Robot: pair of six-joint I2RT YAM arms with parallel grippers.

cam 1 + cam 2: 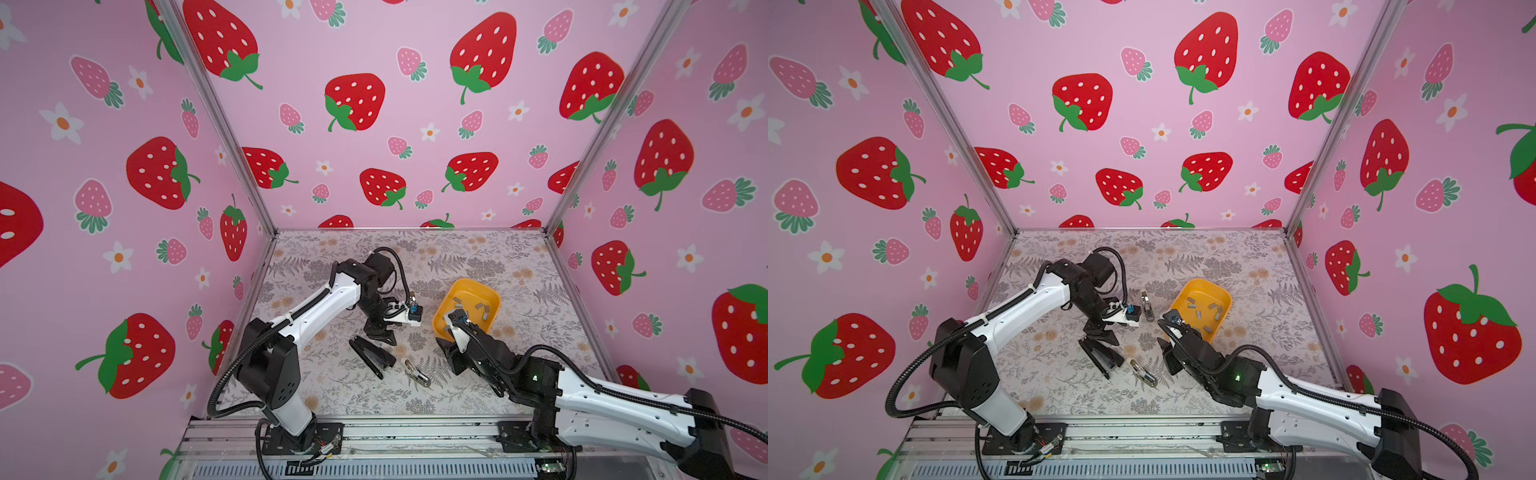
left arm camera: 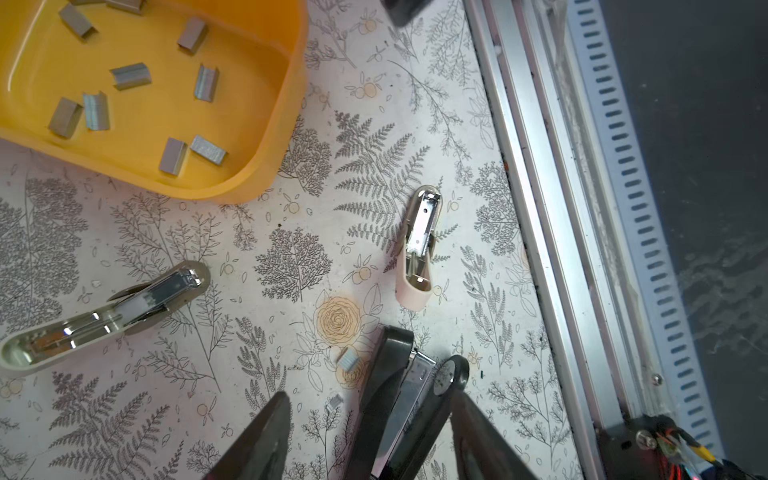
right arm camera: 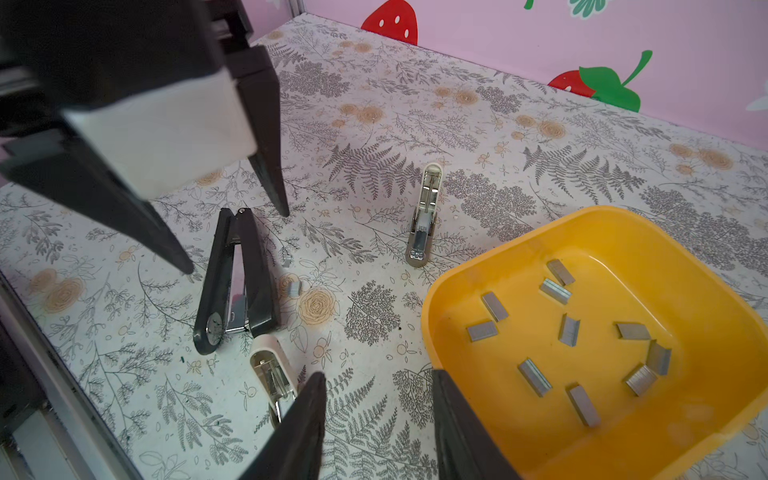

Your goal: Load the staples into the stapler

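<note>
Floral surface inside strawberry walls. Staples lie scattered in a yellow tray just beside my right jaws, the nearer pair, parted and empty. My left jaws hang parted high above the opened black stapler.

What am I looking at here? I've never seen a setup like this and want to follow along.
Two robot arms stand at a flowered table, each ending in a two-fingered hand. Two pictures look down from overhead; two come from cameras on the wrists. On the table lie an opened black stapler, two small pale staplers and a yellow tray of grey staple strips; one loose strip lies beside the black stapler. The left hand hovers well above the black stapler; the right hand hangs open near the tray. Neither holds anything.
</note>
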